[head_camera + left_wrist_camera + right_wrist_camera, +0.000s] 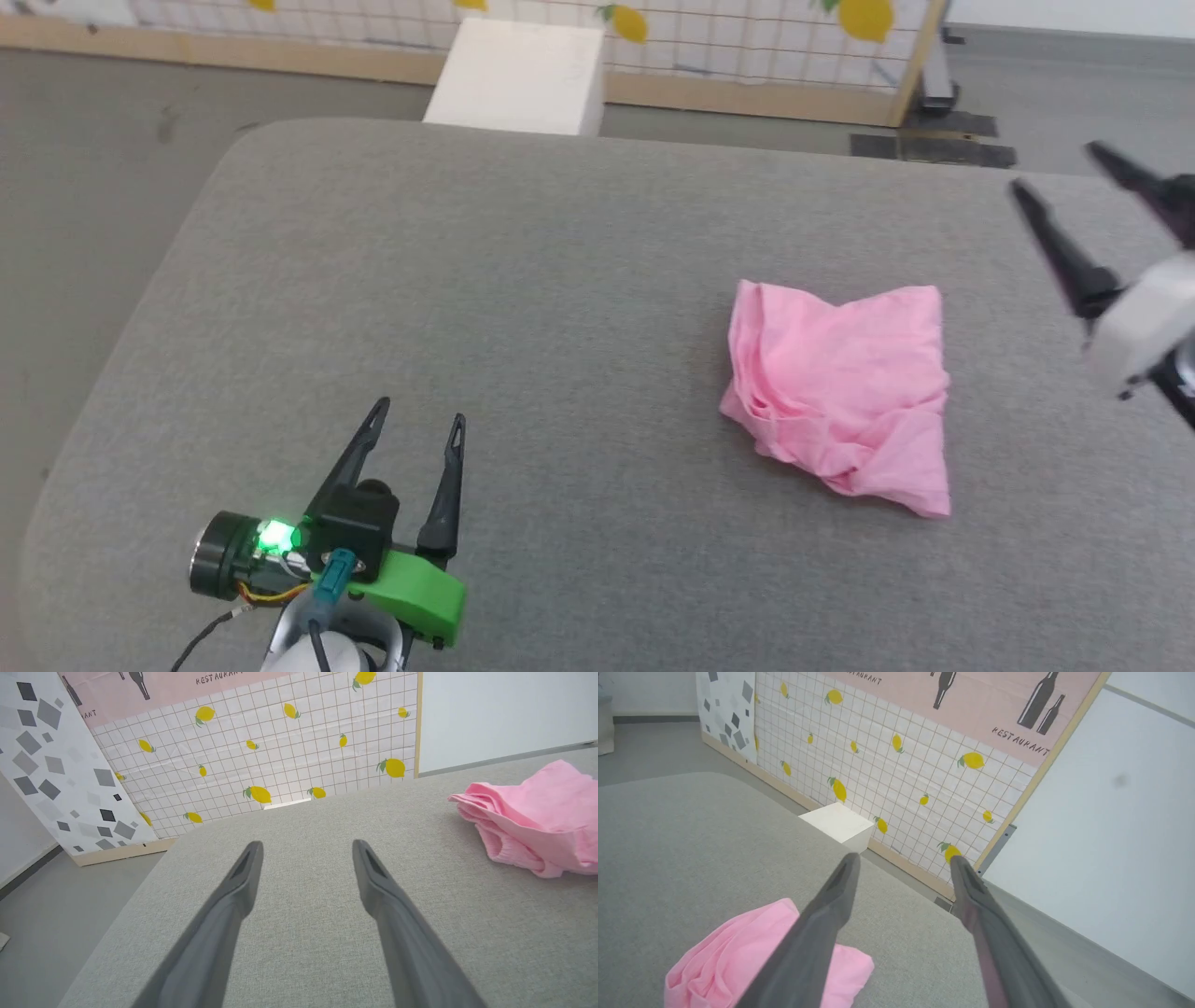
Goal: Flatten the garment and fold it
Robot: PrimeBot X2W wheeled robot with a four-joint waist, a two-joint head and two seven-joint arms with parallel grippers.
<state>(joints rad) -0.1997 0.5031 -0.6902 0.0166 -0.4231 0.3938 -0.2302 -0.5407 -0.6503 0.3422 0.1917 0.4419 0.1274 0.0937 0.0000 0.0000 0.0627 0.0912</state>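
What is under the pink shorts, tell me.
The garment lies crumpled on the grey padded surface. Its folds hide the lower layers and the patch beneath.

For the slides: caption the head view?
Crumpled pink shorts lie on grey cushion; left hand and right hand open, apart from them.

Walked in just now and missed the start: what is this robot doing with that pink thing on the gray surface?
The robot is meant to flatten and fold the garment, pink shorts lying in a crumpled heap on the gray padded surface. Neither gripper holds it. The right gripper is open, off to the heap's right and clear of the cloth. The left gripper is open too, well away at the near left. Flattening has not begun.
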